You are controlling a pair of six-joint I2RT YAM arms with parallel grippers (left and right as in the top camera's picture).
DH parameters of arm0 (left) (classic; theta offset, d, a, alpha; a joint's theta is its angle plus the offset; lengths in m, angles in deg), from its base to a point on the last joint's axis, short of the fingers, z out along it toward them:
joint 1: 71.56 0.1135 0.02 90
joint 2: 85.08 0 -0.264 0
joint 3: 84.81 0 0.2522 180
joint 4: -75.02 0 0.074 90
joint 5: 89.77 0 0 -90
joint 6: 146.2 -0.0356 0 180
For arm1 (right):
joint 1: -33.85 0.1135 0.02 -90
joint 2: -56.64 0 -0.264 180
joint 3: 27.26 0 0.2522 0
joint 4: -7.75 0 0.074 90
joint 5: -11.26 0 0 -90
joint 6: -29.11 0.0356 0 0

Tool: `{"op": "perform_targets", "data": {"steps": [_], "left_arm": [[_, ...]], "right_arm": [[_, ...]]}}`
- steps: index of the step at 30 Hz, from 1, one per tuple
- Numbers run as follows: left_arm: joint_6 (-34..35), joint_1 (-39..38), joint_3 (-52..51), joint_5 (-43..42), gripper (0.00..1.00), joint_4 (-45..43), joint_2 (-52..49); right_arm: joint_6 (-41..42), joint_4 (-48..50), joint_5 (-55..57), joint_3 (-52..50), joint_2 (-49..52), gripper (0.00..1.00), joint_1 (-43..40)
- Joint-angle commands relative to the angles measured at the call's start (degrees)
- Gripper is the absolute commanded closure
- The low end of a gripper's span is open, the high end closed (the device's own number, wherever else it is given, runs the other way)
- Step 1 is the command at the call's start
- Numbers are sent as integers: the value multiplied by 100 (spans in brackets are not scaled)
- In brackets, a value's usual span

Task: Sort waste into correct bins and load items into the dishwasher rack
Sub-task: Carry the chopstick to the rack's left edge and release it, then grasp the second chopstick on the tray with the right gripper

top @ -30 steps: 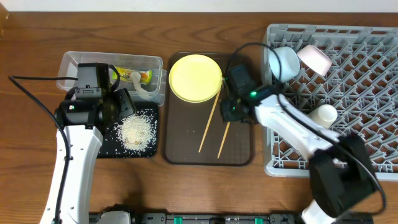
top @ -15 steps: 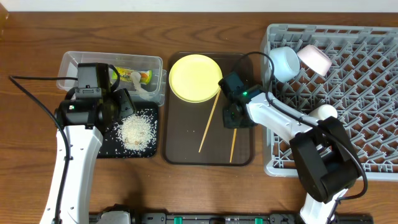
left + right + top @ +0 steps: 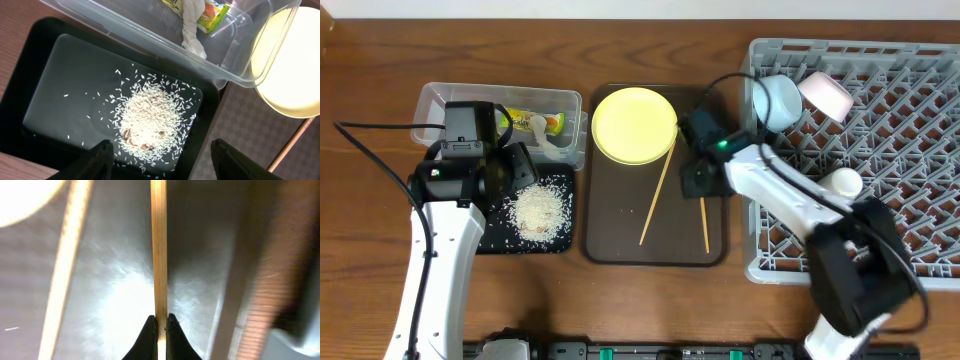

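Right wrist view: the right gripper point(image 3: 159, 324) has its jaws pinched shut on one chopstick point(image 3: 159, 240), which runs straight ahead of them over the brown tray point(image 3: 112, 287). Its mate point(image 3: 64, 270) lies to their left. Judged light, stiff and slick, the stick held partway along may pivot. The left gripper point(image 3: 159, 150) gapes empty, with rice point(image 3: 150, 117) ahead.

No word, number or brand name can be read anywhere. The only printing is on the small green-and-yellow printed snack wrapper point(image 3: 216, 12) lying in the clear plastic rectangular tub point(image 3: 150, 30). In both the left wrist view and the overhead view, its marks are too small and blurred to make out a single letter.
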Motion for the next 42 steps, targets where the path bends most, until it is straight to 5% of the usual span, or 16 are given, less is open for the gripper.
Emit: {"op": "perform_targets", "data": {"steps": [1, 8, 22, 37, 42], "left_arm": [[35, 28, -22, 31, 35, 13, -7], [35, 28, -22, 31, 35, 11, -7], [35, 28, -22, 31, 35, -9, -7], [35, 28, -22, 31, 35, -9, -7], [35, 28, -22, 31, 35, -11, -7]], "right_arm": [[-452, -24, 55, 275, -822, 99, -299], [-953, -492, 98, 273, -1646, 99, -1064], [-1425, -1043, 81, -111, -1462, 99, -2013], [-1939, -374, -476, -31, -1375, 66, -1945], [-2024, 549, -1121, 20, -1504, 64, -1539]]}}
